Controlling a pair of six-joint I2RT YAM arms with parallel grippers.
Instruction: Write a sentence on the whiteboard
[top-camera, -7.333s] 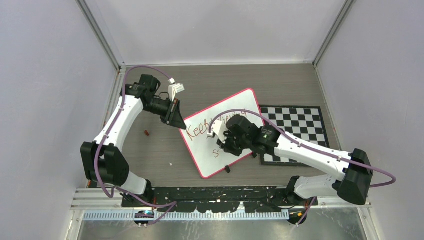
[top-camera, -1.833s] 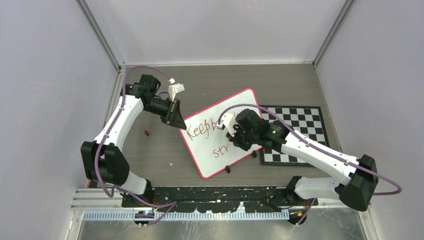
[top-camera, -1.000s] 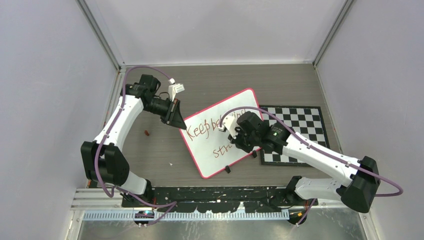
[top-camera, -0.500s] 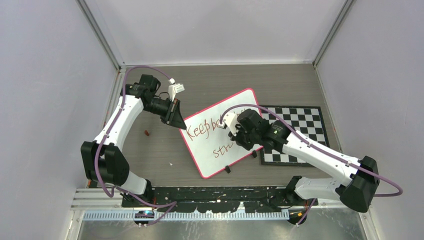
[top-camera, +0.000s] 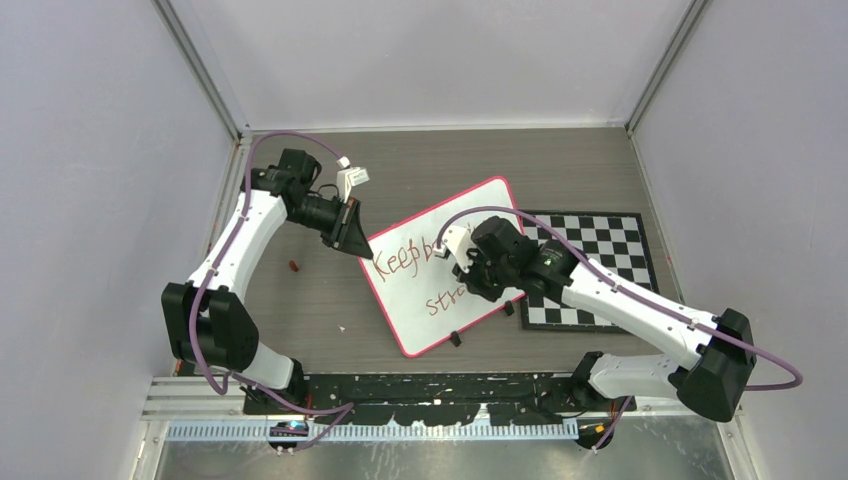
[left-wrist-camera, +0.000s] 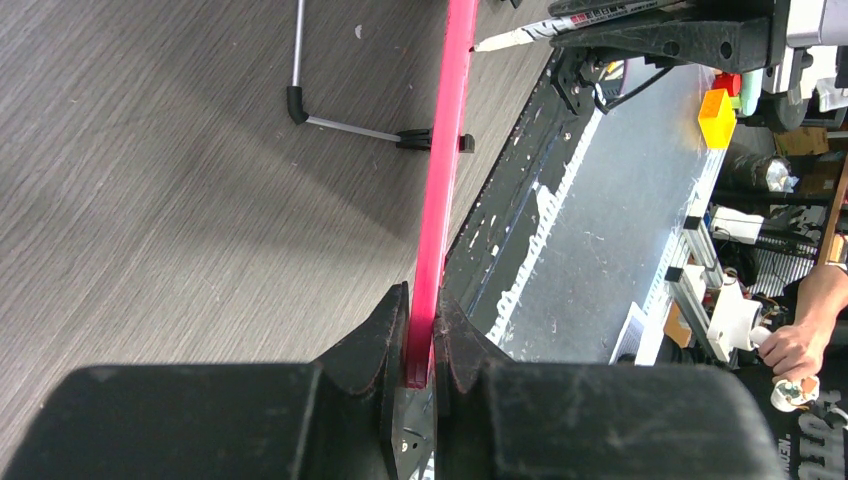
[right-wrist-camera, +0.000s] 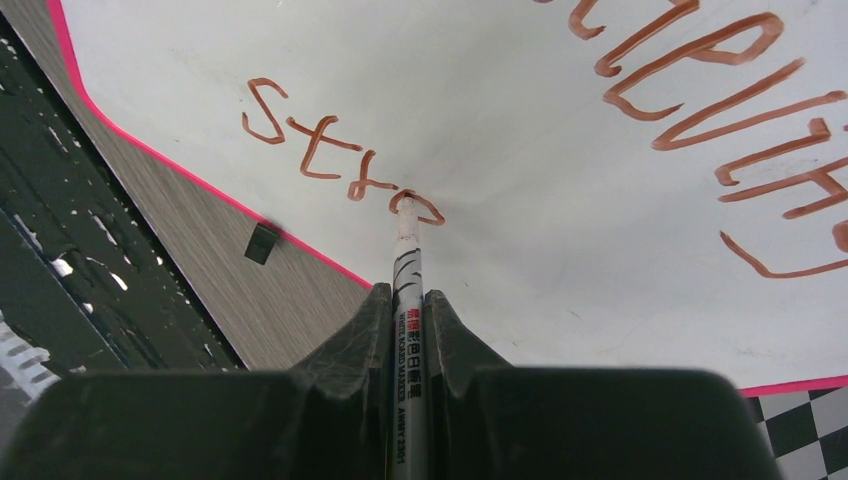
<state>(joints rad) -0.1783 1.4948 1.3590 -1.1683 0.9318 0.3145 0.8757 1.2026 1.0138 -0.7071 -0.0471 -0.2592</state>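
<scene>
Whiteboard (top-camera: 415, 315) on the table (top-camera: 300, 310) just beside the checkered board (top-camera: 600, 245), rim pinched in the left claw (left-wrist-camera: 421, 310), right claw (right-wrist-camera: 408, 292) clamped on a marker (right-wrist-camera: 408, 250), tip touching the sentence (right-wrist-camera: 340, 150) at "stro".

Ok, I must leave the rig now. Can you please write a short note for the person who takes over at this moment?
Left claw: shut on the red-pink rim of the whiteboard, at its left edge.
Right claw: shut on the marker, tip touching the board.
Sentence: the upper line begins "Keep"; the arm hides the rest from above. The lower line reads "stro" so far, with the tip at the "o".
Left: probably finish the lower word, then lift the marker off.
</scene>
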